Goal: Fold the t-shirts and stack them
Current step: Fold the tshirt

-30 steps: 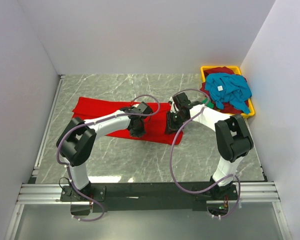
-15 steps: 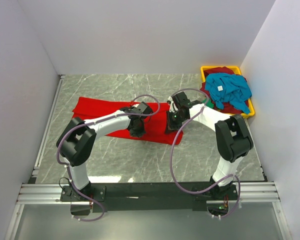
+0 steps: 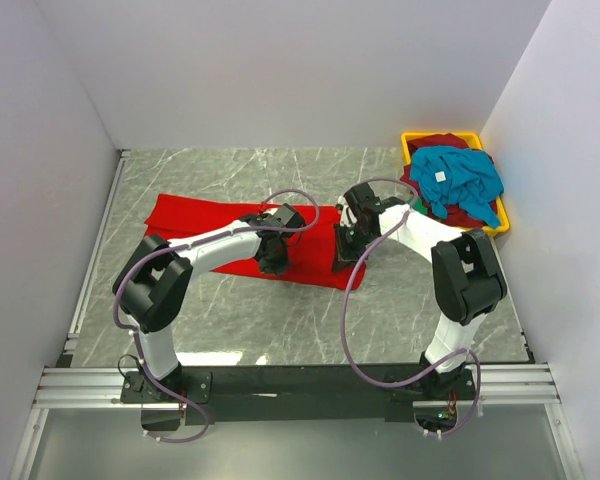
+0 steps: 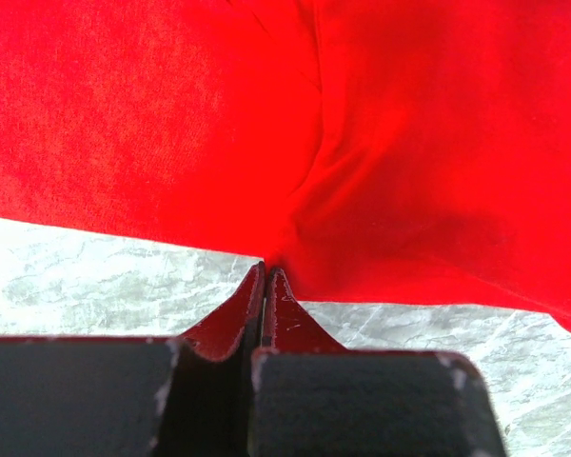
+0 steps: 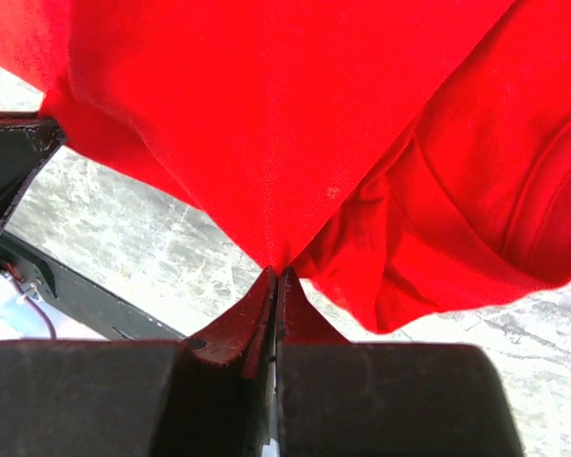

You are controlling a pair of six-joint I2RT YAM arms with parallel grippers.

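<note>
A large bright red t-shirt (image 3: 205,218) lies spread across the middle of the marble table. My left gripper (image 3: 272,262) sits at its near edge, shut on a pinch of the red cloth (image 4: 295,162). My right gripper (image 3: 344,256) is at the shirt's right end, also shut on the cloth, which rises to a peak between its tips (image 5: 285,181) and hangs slightly lifted. A teal-blue t-shirt (image 3: 460,178) with a white tag lies on a dark maroon one (image 3: 442,142) in the bin.
A yellow plastic bin (image 3: 412,138) stands at the back right against the white wall. White walls close in the table on the left, back and right. Purple cables loop over both arms. The black mounting rail (image 3: 300,380) runs along the near edge.
My right gripper has shut on the right end of the red t-shirt and lifted it slightly. The left gripper has stayed in place, still shut.
</note>
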